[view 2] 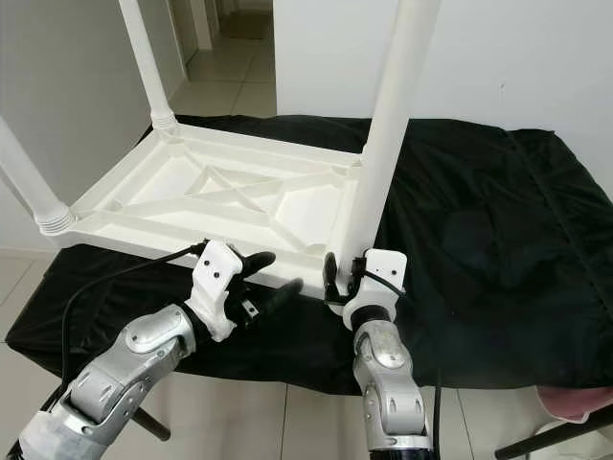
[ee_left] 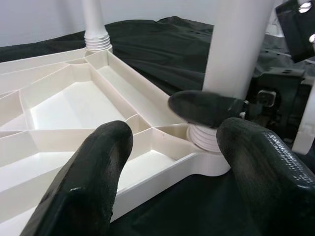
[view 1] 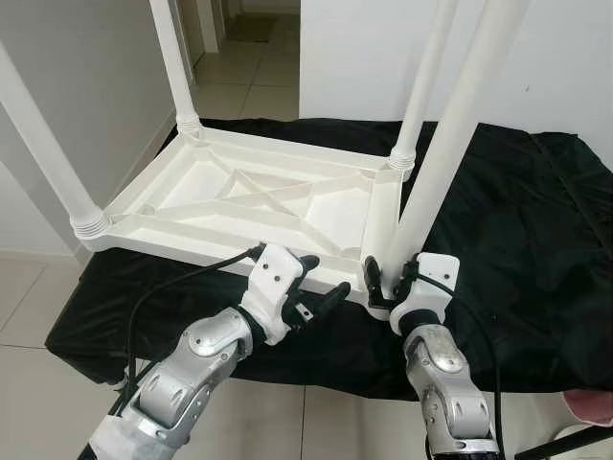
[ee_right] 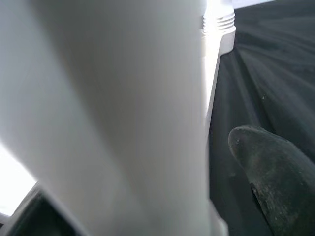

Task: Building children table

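Here, lower centre, your right gripper (view 1: 386, 281) is open around the white plastic tube leg (view 1: 450, 144) on the upturned white tabletop (view 1: 239, 196); your left gripper (view 1: 319, 287) hovers open beside it.

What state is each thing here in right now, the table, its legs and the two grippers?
Tabletop: upside down on the black cloth.
Three legs: upright in corner sockets.
Fourth leg: at the near corner socket, not gripped.
Right gripper: open around the fourth leg.
Left gripper: open, empty.
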Robot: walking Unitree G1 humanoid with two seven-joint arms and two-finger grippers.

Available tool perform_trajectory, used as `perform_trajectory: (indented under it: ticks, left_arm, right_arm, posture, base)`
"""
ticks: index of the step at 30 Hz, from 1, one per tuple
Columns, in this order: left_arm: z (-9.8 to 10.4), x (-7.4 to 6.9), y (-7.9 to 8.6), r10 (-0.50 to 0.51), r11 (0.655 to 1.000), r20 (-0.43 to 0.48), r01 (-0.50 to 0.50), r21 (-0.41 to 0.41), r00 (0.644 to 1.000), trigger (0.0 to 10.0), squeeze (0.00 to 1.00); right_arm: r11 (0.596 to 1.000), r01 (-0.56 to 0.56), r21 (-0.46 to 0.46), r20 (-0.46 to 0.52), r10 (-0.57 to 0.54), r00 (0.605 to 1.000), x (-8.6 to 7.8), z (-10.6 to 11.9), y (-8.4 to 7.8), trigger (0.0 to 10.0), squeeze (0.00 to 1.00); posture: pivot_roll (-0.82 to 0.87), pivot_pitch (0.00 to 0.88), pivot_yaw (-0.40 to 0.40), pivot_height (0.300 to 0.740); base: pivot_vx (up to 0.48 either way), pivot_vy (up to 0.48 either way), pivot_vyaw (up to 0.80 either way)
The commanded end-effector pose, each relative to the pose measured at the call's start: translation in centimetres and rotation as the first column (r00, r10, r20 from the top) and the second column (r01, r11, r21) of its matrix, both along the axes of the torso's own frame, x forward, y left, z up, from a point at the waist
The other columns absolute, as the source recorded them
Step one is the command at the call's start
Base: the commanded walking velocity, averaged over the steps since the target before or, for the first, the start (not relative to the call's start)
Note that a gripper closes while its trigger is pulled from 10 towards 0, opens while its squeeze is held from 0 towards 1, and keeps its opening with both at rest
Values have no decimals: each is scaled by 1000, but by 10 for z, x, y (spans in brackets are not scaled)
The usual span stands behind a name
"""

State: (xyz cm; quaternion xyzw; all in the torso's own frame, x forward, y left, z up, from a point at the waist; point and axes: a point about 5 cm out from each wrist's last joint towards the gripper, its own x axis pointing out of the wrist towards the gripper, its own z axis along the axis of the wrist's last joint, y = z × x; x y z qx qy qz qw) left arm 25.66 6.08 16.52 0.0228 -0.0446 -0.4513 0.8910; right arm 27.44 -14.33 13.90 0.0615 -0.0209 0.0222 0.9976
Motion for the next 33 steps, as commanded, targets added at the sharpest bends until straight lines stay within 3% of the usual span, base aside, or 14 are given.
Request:
perform_trajectory:
  ticks: [1,6,9,11,19,20,23,24,25,32,33]
  left_arm:
    - [-1,-1,-2,-92,996,-7,92,12,996,10000,0]
    - [-2,-1,-3,-99,995,-8,99,15,995,10000,0]
    - [-2,-1,-4,-105,994,-8,105,20,994,10000,0]
    - [-2,1,-5,-108,994,-1,108,26,994,10000,0]
    - [-2,4,-6,-92,995,24,92,40,995,10000,0]
    - [-3,3,-7,-95,995,24,94,45,995,10000,0]
    - [-5,2,-7,-98,994,22,97,48,995,10000,0]
    - [-5,1,-8,-111,993,14,110,43,994,10000,0]
    - [-7,-1,-9,-126,991,3,126,40,992,10000,0]
    - [-9,-3,-12,-151,988,-10,151,43,988,10000,0]
    - [-9,-3,-12,-158,987,-18,159,38,987,10000,0]
  right_arm:
    - [996,-88,-30,39,89,995,4,6,-3,10000,0]
    - [966,-243,-89,47,248,968,10,9,-9,10000,0]
    - [933,-330,-143,45,340,940,14,10,-11,10000,0]
    - [889,-412,-199,32,426,904,18,10,-10,10000,0]
    - [815,-528,-239,-2,544,839,22,6,-7,10000,0]
    - [796,-552,-248,-11,568,823,23,4,-7,7843,0]
    - [785,-565,-253,-16,581,814,24,2,-7,7843,0]
    - [773,-577,-265,-20,593,805,25,1,-7,1961,0]
    - [764,-586,-271,-27,602,798,26,0,-8,0,0]
    - [765,-585,-267,-37,599,800,30,-2,-14,0,0]
    - [770,-583,-259,-36,596,803,30,-3,-15,6000,0]
  posture:
    - [-67,25,42,740]
    - [-73,18,51,740]
    - [-75,17,55,740]
    - [-72,0,63,740]
    - [-68,0,73,740]
    - [-66,0,72,740]
    - [-66,0,72,740]
    - [-70,0,76,740]
    - [-71,0,75,740]
    - [-62,0,71,740]
    - [-62,0,70,740]
  base:
    - [0,0,0]
    - [0,0,0]
    - [0,0,0]
    - [0,0,0]
    - [0,0,0]
    - [0,0,0]
    - [0,0,0]
    - [0,0,0]
    - [0,0,0]
    - [0,0,0]
    - [0,0,0]
